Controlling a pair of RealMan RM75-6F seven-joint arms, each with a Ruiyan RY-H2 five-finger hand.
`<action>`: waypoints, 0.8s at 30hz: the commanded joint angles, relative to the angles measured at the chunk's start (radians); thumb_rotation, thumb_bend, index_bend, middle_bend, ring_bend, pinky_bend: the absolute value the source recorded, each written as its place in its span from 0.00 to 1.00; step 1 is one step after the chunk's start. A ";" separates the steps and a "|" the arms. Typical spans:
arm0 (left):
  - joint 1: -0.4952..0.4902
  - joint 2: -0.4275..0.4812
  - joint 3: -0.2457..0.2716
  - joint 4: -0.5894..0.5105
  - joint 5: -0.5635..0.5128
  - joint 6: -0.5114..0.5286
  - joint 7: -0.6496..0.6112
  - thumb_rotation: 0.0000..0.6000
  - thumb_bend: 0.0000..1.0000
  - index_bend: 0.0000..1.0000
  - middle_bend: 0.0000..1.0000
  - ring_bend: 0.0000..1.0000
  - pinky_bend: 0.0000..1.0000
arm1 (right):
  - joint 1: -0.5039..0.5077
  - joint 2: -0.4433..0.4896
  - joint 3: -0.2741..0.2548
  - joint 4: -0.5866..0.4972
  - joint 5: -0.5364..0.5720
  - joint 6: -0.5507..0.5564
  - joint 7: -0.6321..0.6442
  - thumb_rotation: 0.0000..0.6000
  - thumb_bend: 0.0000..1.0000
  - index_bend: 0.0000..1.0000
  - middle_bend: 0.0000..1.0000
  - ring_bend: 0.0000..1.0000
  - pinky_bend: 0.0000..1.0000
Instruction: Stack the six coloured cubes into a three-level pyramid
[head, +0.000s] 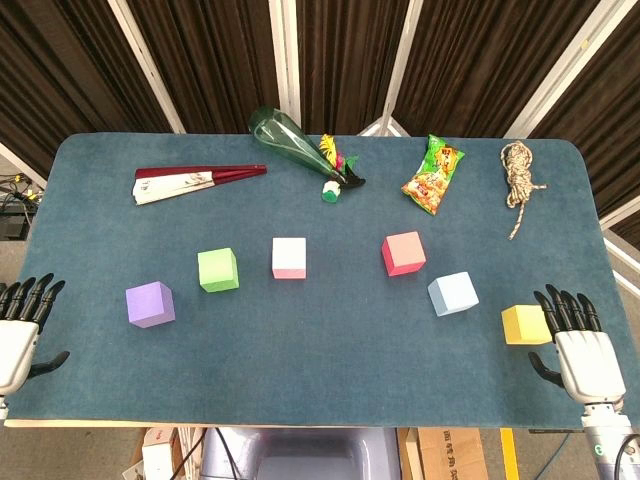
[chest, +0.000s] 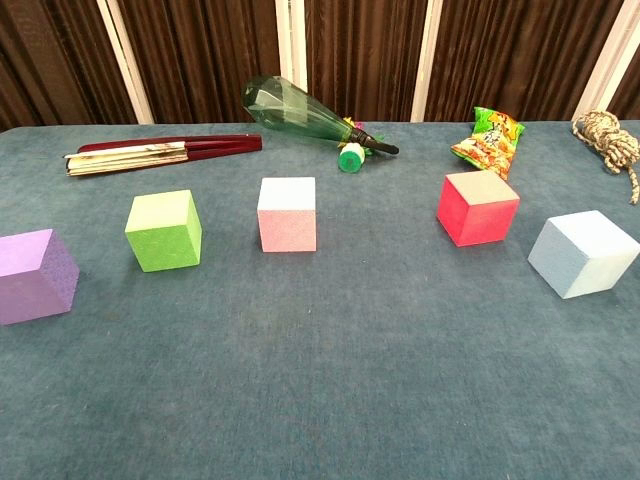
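Five oddments (head: 310, 150) behind unstacked cubes (head: 289, 257).

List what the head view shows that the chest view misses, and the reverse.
Only the head view shows the yellow cube, the left robot hand and the right robot hand, both open and holding nothing.

The chest view shows nothing extra.

Both share the purple cube, green cube, pink cube, red cube, light blue cube, folded fan, green bottle, small colourful object, snack packet and rope.

Bright, even overhead light; soft short shadows under cubes. Both views sharp, no glare, slight edge distortion in chest view.
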 joint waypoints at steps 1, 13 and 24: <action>0.000 0.002 0.001 -0.003 -0.005 -0.006 0.001 1.00 0.00 0.00 0.00 0.00 0.00 | 0.001 -0.002 0.000 0.000 -0.001 0.000 0.000 1.00 0.32 0.00 0.00 0.00 0.00; -0.003 0.009 0.001 -0.014 -0.016 -0.018 -0.001 1.00 0.00 0.00 0.00 0.00 0.00 | 0.000 -0.009 0.003 0.008 -0.010 0.015 0.019 1.00 0.32 0.00 0.00 0.00 0.00; -0.004 0.008 0.004 -0.020 -0.010 -0.019 0.010 1.00 0.00 0.00 0.00 0.00 0.00 | -0.004 -0.011 0.008 0.011 0.000 0.020 0.036 1.00 0.32 0.00 0.00 0.00 0.00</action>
